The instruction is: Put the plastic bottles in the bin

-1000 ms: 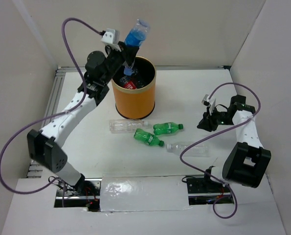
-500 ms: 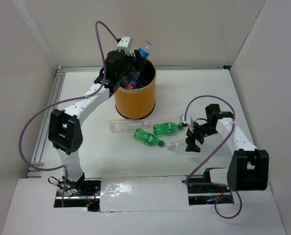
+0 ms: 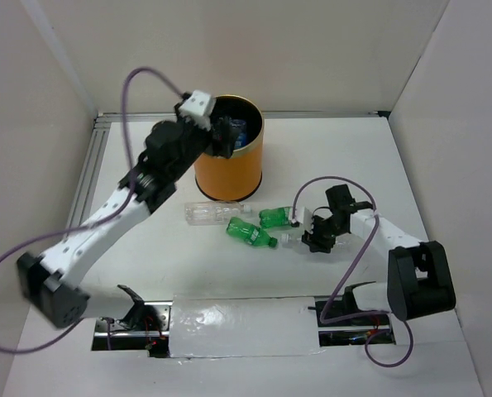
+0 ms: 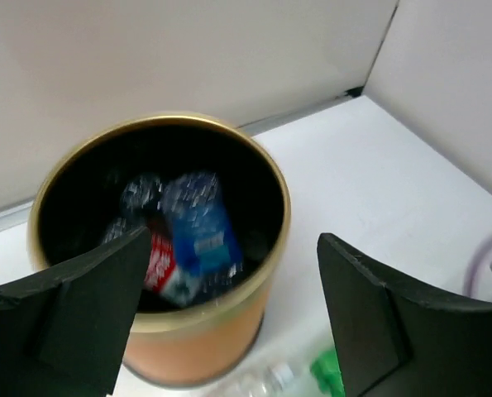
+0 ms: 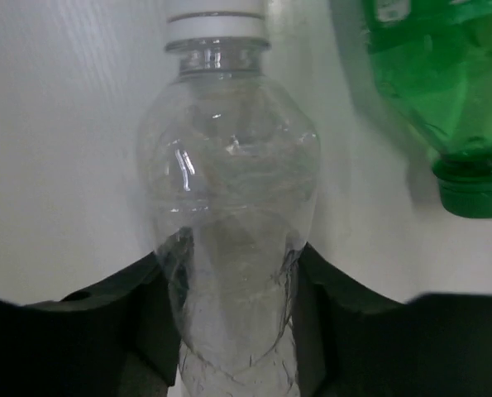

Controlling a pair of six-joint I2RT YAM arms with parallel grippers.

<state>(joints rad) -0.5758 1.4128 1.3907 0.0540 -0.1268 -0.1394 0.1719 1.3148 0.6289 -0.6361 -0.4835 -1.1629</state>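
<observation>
On the table [image 3: 353, 149], right claw [image 5: 229, 277] clasps a clear bottle [image 5: 229, 165].

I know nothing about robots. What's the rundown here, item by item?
Bin: orange, upright; blue-label bottle and red-label bottle inside
Left gripper: open, empty, above the bin
Right gripper: closed on clear bottle lying on the table
Loose on table: green bottles, second clear bottle

Upright orange bin [image 3: 229, 169], blue-label bottle [image 4: 198, 231] inside; two green bottles [image 3: 251, 234] and two clear bottles [image 3: 212, 213] on their sides nearby.
</observation>
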